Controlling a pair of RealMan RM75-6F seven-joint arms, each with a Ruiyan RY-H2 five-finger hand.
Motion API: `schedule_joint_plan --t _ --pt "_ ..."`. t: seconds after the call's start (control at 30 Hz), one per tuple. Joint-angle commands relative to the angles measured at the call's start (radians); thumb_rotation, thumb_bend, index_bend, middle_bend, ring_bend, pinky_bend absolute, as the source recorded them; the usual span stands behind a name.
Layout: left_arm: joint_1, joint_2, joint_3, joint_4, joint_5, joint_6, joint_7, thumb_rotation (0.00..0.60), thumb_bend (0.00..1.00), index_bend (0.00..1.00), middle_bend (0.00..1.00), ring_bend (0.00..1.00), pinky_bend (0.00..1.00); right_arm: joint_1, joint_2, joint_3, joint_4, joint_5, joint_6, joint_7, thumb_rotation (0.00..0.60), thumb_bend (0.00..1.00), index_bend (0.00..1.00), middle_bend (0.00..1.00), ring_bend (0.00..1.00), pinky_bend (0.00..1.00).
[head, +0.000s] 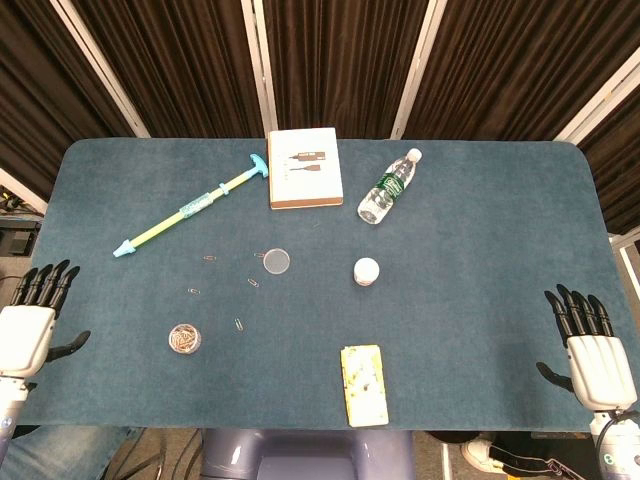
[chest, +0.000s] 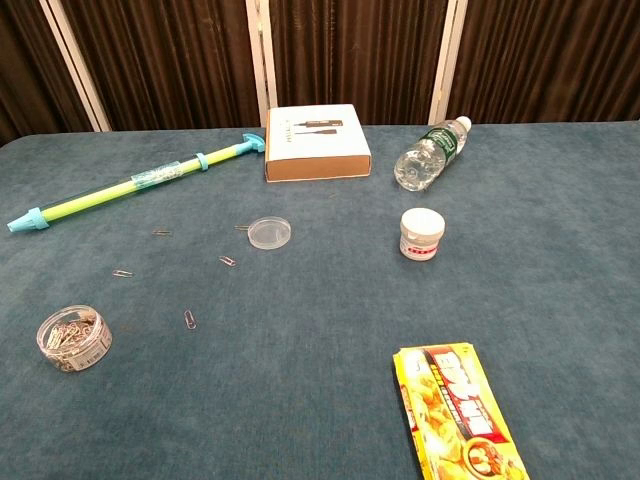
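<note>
My left hand (head: 25, 335) hovered at the table's left edge, fingers spread and holding nothing, and only the head view showed it. Nearest to it was one round clear tub of paper clips (head: 184, 338), open, standing on the blue table (head: 480, 240). I counted five loose paper clips (head: 238, 323) scattered on the cloth beyond the tub, well apart from each other, with the tub's one clear lid (head: 277, 262) lying flat among them. Further back lay one long yellow-green water squirter (head: 190, 207), slanted, its far end just beside one white box (head: 304, 168). Right of the box was one plastic water bottle (head: 388, 187) on its side. One small white jar (head: 366, 271) stood upright near the middle, and one yellow snack packet (head: 364, 384) lay at the near edge. My right hand (head: 592, 350) hovered at the right edge, fingers apart and holding nothing.
</note>
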Motion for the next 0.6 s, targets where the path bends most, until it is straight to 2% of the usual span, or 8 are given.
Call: schedule_joint_plan --t 0.03,0.1,0.23,0.33,0.43,0.5,0.6 --pt "-0.042 -0.005 -0.020 0.033 -0.035 -0.065 0.015 0.600 0.24 0.11 0.00 0.00 0.05 0.004 0.001 0.002 -0.001 0.003 -0.007 0.002 0.600 0.00 0.00 0.00 0.00 0.00" --pt "-0.067 -0.003 -0.035 0.046 -0.074 -0.115 0.049 0.600 0.29 0.19 0.00 0.00 0.04 0.008 0.003 0.003 -0.003 0.004 -0.013 0.008 0.600 0.00 0.00 0.00 0.00 0.00" --pt "-0.129 -0.011 -0.066 0.063 -0.142 -0.221 0.095 0.600 0.37 0.26 0.00 0.00 0.01 0.016 0.011 0.001 -0.006 0.004 -0.031 0.029 0.600 0.00 0.00 0.00 0.00 0.00" --pt "-0.181 -0.014 -0.077 0.072 -0.191 -0.322 0.119 0.600 0.47 0.32 0.00 0.00 0.00 0.021 0.010 0.006 -0.003 0.012 -0.039 0.028 0.600 0.00 0.00 0.00 0.00 0.00" --pt "-0.231 -0.025 -0.087 0.078 -0.223 -0.409 0.117 0.600 0.48 0.33 0.00 0.00 0.00 0.027 0.007 0.010 0.001 0.024 -0.052 0.025 0.600 0.00 0.00 0.00 0.00 0.00" --pt "-0.245 -0.028 -0.089 0.081 -0.232 -0.432 0.117 0.600 0.47 0.33 0.00 0.00 0.00 0.030 0.006 0.010 0.002 0.029 -0.060 0.024 0.600 0.00 0.00 0.00 0.00 0.00" --pt "-0.292 -0.052 -0.093 0.098 -0.248 -0.495 0.147 0.600 0.40 0.33 0.00 0.00 0.00 0.037 0.005 0.012 0.006 0.041 -0.079 0.026 0.600 0.00 0.00 0.00 0.00 0.00"
